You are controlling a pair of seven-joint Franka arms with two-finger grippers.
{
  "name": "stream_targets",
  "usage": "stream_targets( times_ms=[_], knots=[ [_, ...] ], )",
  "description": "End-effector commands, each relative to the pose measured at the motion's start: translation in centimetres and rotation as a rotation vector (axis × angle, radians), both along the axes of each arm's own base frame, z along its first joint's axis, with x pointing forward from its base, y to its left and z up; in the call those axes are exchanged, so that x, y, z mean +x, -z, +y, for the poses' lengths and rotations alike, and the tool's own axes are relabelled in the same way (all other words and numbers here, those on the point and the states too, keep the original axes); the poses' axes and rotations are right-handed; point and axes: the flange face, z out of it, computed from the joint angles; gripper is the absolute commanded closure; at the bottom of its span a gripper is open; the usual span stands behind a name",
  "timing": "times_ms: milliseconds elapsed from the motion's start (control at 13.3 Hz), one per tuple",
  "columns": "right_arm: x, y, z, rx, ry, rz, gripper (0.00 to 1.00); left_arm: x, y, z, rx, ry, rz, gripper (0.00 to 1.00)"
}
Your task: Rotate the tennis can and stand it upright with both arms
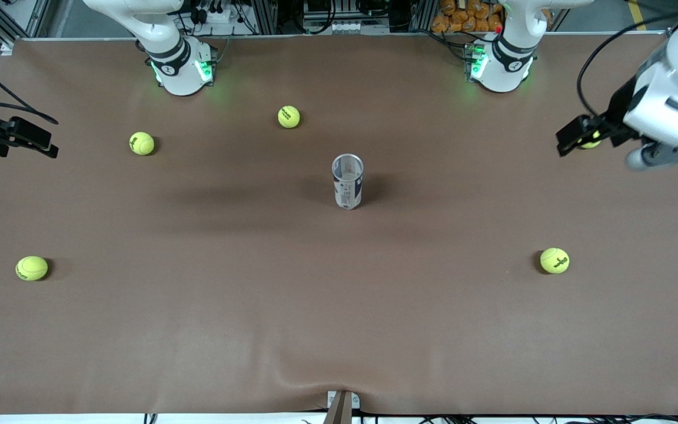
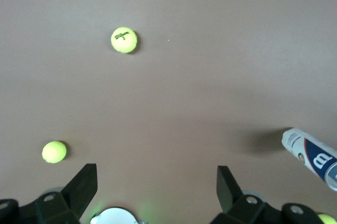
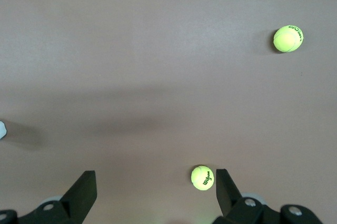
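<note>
The tennis can (image 1: 348, 182) stands upright in the middle of the table with its open mouth up, its white, blue and red label facing the front camera. The left wrist view shows its labelled side (image 2: 310, 155) at the picture's edge. My left gripper (image 1: 568, 138) hangs open over the left arm's end of the table, well away from the can; its fingers (image 2: 84, 182) hold nothing. My right gripper (image 1: 45, 141) hangs open over the right arm's end, also apart from the can, with nothing between its fingers (image 3: 225, 187).
Several yellow-green tennis balls lie scattered on the brown table: one (image 1: 289, 116) and another (image 1: 142, 143) near the right arm's base, one (image 1: 32, 268) and one (image 1: 554, 260) nearer the front camera. A further ball (image 1: 591, 141) is partly hidden by my left gripper.
</note>
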Motion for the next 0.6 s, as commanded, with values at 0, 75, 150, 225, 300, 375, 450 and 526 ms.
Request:
stream_targets(
  times_ms=[0, 75, 150, 225, 300, 375, 450, 526],
  knots=[
    [-0.7, -0.2, 0.1, -0.007, 0.001, -0.007, 0.00, -2.8, -0.2, 1.7, 0.030, 0.022, -0.002, 0.00],
    [-0.7, -0.2, 0.1, -0.008, 0.001, -0.012, 0.00, -2.3, -0.2, 3.5, 0.024, 0.030, -0.009, 0.00],
    [-0.6, -0.2, 0.1, -0.006, 0.001, -0.012, 0.00, -1.7, -0.1, 4.9, 0.018, 0.051, -0.021, 0.00],
    [-0.6, -0.2, 0.1, -0.005, 0.002, -0.014, 0.00, -1.4, -0.1, 6.3, 0.013, 0.066, -0.027, 0.00],
    [-0.6, -0.2, 0.1, -0.003, 0.002, -0.015, 0.00, -1.0, 0.0, 7.9, 0.008, 0.081, -0.034, 0.00],
    [-0.5, -0.2, 0.1, -0.003, 0.002, -0.018, 0.00, -0.8, 0.1, 9.3, 0.001, 0.102, -0.034, 0.00],
    [-0.5, -0.3, 0.1, -0.004, 0.002, -0.024, 0.00, -0.8, 0.1, 10.4, -0.002, 0.103, -0.032, 0.00],
    [-0.5, -0.3, 0.0, -0.004, 0.004, -0.026, 0.00, -0.8, 0.5, 10.4, -0.002, 0.104, -0.026, 0.00]
  ],
)
